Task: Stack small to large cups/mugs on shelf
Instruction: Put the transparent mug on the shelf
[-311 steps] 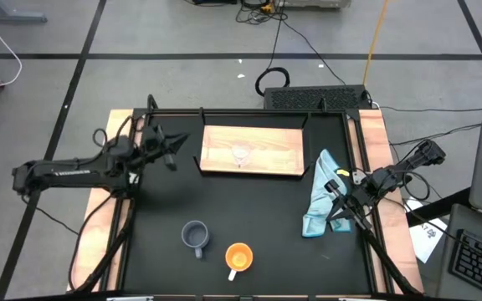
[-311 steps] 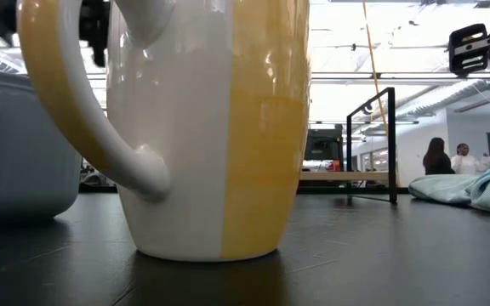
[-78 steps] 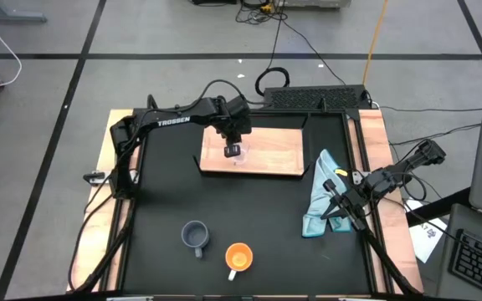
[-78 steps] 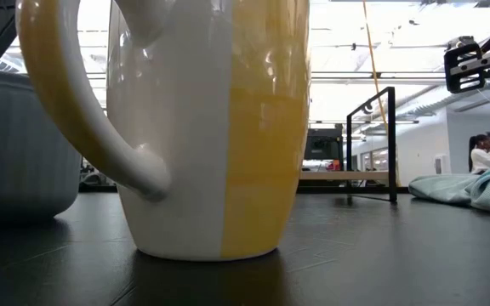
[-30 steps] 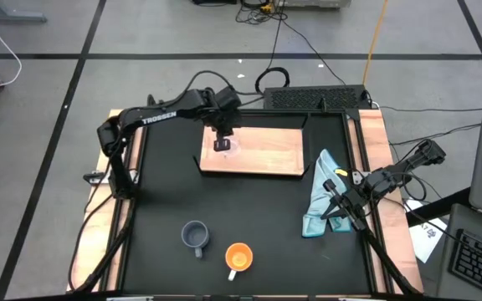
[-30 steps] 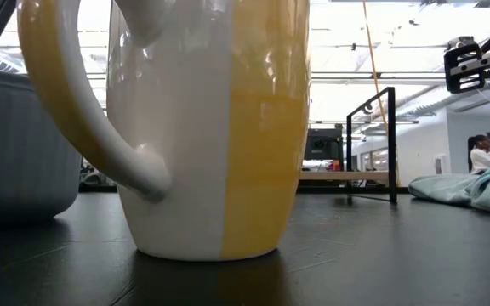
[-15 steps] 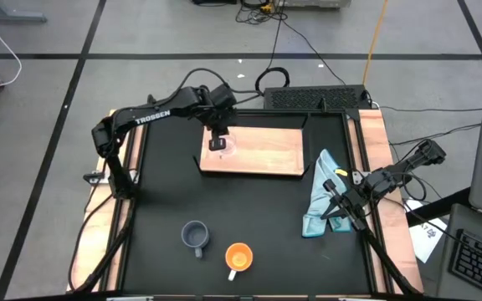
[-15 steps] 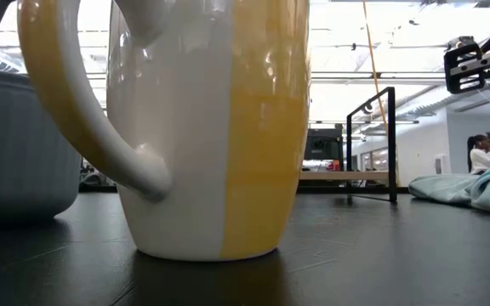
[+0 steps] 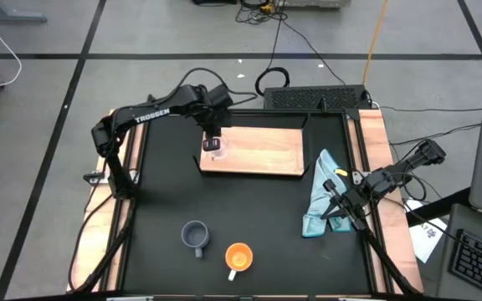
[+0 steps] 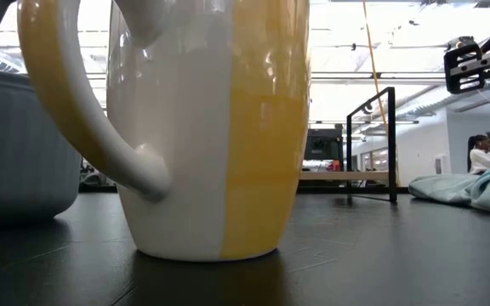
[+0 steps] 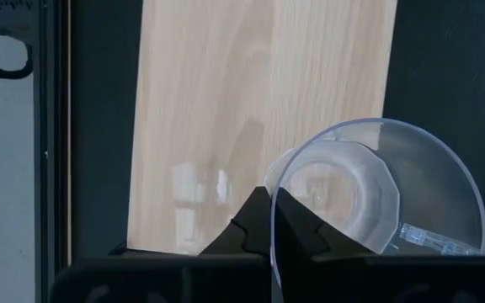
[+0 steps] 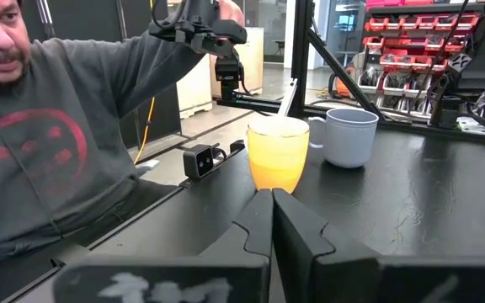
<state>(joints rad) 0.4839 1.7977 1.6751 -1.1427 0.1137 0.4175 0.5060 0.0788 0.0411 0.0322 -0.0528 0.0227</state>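
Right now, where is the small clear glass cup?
In the high view, the small clear glass cup is at the light-wood board's left end, held by the left tool.

We are looking at a black table [image 9: 249, 217] that is carrying a light-wood shelf [image 9: 262, 152] at its far middle. A light-blue cloth [image 9: 320, 203] is lying to the right of the shelf. Near the front edge, a blue-grey mug [image 9: 195, 236] and an orange mug [image 9: 238, 257] are standing side by side.
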